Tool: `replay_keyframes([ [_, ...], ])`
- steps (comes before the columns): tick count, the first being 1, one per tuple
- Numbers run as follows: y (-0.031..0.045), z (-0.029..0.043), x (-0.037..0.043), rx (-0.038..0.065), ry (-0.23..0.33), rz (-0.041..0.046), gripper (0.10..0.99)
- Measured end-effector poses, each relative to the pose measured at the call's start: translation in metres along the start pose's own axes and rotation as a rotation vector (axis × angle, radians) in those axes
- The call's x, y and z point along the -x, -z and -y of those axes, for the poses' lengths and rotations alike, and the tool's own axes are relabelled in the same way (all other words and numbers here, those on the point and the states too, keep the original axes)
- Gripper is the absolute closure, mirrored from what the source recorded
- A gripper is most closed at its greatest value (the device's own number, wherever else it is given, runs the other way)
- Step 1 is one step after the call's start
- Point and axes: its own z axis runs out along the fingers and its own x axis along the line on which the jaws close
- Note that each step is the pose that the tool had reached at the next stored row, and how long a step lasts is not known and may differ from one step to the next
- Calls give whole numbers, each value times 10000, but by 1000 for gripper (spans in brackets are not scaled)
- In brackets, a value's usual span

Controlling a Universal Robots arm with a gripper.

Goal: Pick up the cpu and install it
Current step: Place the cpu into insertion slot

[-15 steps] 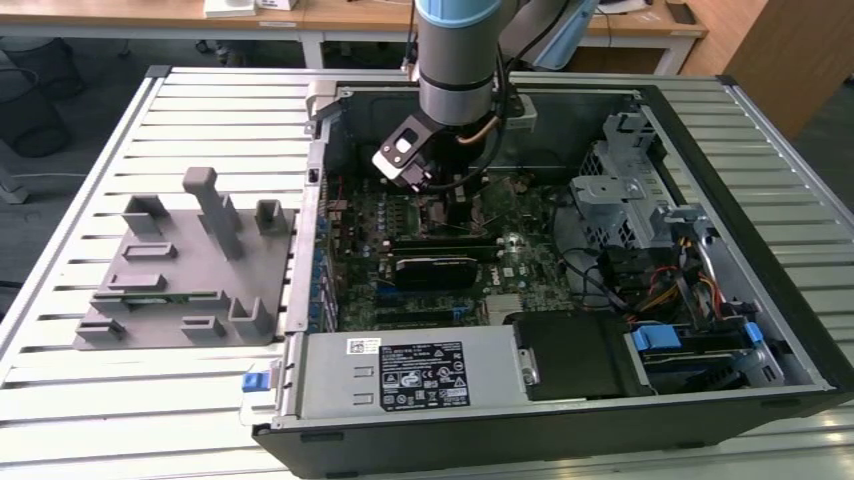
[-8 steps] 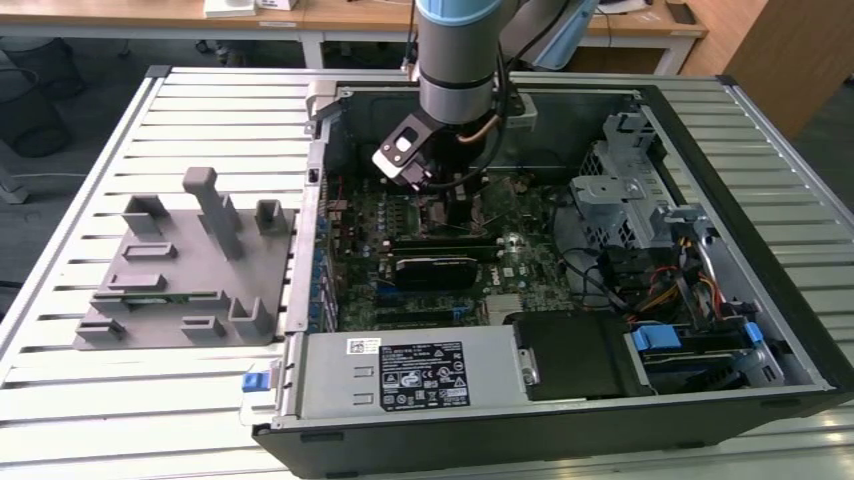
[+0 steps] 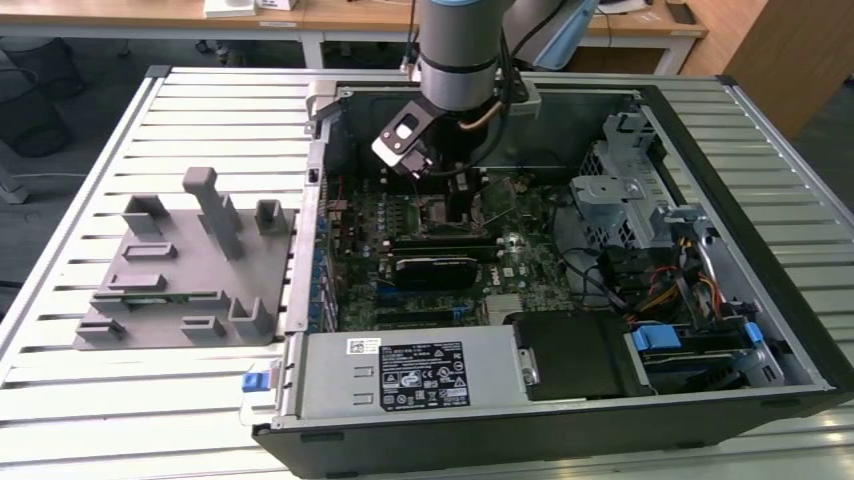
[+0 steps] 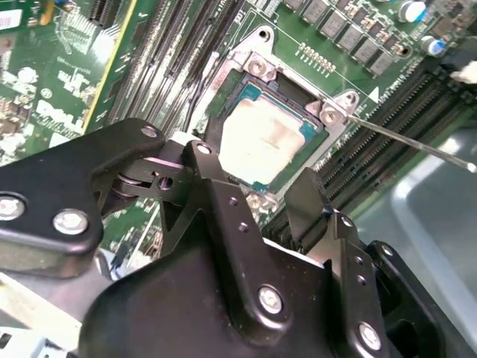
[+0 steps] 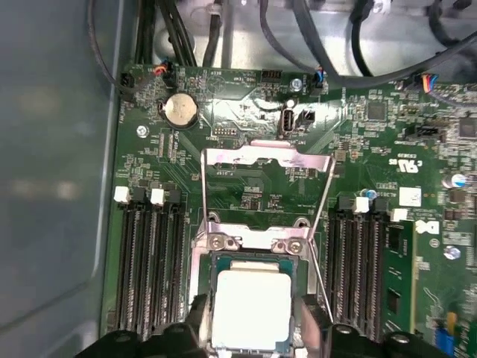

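gripper (image 4: 255, 170) hangs low over the motherboard, wrist pitched so the two black fingers (image 4: 216, 190) reach down at the socket (image 4: 261, 63). fingers spread apart, one on each side of the cpu (image 5: 250, 309). cannot tell whether the tips touch its edges. in the exterior view the arm (image 3: 461, 50) drops straight into the open computer case (image 3: 534, 440) from the far side.

cpu lies flat and square in the socket, silvery top up, thin teal rim showing along some sides in both wrist views.

counts:
- one cpu
- one gripper, two fingers
- one load plate (image 5: 268, 151), swung up and open beyond the socket
- two thin metal levers (image 4: 410, 142), one on each side of the socket
- two banks of memory slots, left bank (image 5: 149, 261) and right bank (image 5: 361, 261), flanking the socket
- one coin battery (image 5: 181, 110)
- one grey fixture plate (image 3: 174, 270) with upright blocks, on the slatted table (image 3: 200, 110) outside the case, at the exterior view's left

room: socket is hemmed close by the slot banks on two sides and the raised plate on a third. case walls stand well apart from the gripper. drive cage (image 3: 627, 190) sits at the exterior view's right, clear of the arm.
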Motion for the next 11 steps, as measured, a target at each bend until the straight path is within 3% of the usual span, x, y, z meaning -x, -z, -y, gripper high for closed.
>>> replay_keyframes([
  [3, 66, -5, 0, -24, 0, 1, 553],
  [5, 100, -9, 0, -48, -1, 0, 675],
  [6, 118, -10, -1, -61, -1, -1, 675],
  [8, 151, -12, -1, -83, -2, -5, 788],
  [9, 167, -13, -1, -95, -2, -7, 788],
  [11, 194, -15, -1, -118, -3, -11, 906],
])
